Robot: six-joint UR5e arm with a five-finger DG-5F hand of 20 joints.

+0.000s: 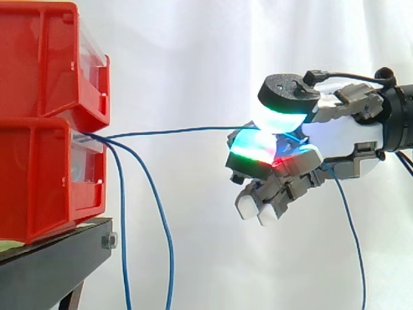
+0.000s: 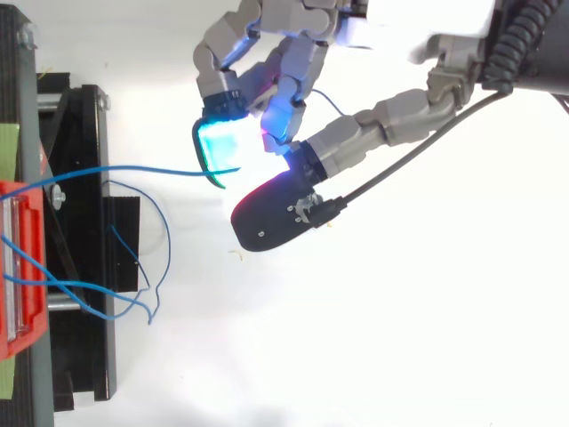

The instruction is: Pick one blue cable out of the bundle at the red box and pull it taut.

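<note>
A white curtain [image 1: 193, 58] is hanging in soft folds behind the fingers [image 1: 255, 152], glowing evenly in bright light. Low down, well away on the side the fingers are pointing toward, a black stand [image 1: 55, 248] is sitting over a white floor [image 2: 400, 356].

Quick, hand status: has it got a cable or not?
Hand: shut on one blue cable, pinched between thumb and a finger; the cable runs almost straight to the lower red bin.
</note>
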